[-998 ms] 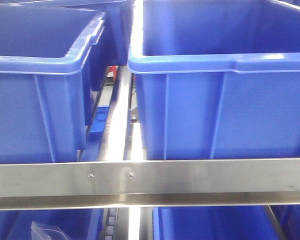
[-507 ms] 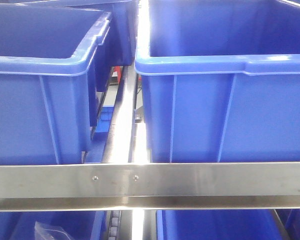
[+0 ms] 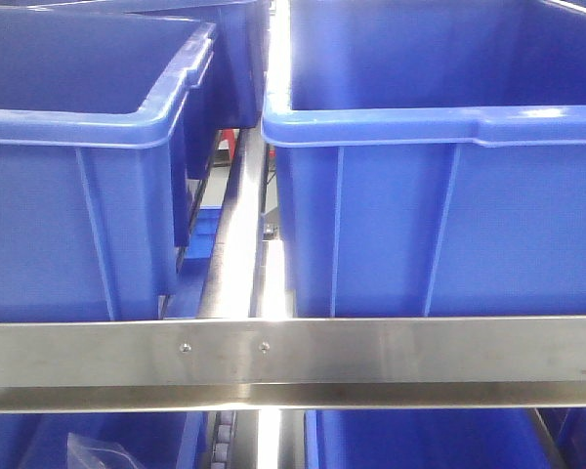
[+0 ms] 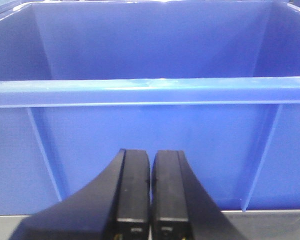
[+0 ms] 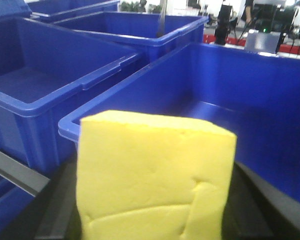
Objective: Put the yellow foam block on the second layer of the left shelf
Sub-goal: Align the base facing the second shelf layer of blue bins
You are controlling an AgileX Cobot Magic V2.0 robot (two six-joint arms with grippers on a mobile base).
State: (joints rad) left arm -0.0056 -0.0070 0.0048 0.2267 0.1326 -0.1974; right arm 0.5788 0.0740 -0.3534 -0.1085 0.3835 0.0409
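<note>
The yellow foam block (image 5: 152, 177) fills the lower middle of the right wrist view, held between the dark jaws of my right gripper (image 5: 152, 210). It hangs in front of the near rim of a blue bin (image 5: 230, 95). The block and both grippers are out of sight in the front view. My left gripper (image 4: 150, 192) is shut and empty, its two black fingers (image 4: 134, 185) pressed together, facing the front wall of a blue bin (image 4: 150, 130) on the shelf.
In the front view two large blue bins (image 3: 78, 176) (image 3: 439, 186) stand side by side behind a steel shelf rail (image 3: 293, 357), with a metal upright (image 3: 236, 244) between them. More blue bins (image 3: 410, 440) sit on the layer below. Further bins (image 5: 35, 75) show in the right wrist view.
The front view has shifted slightly: the bins and rail sit a little lower and further right than a second ago. It has hardly changed in the last half second.
</note>
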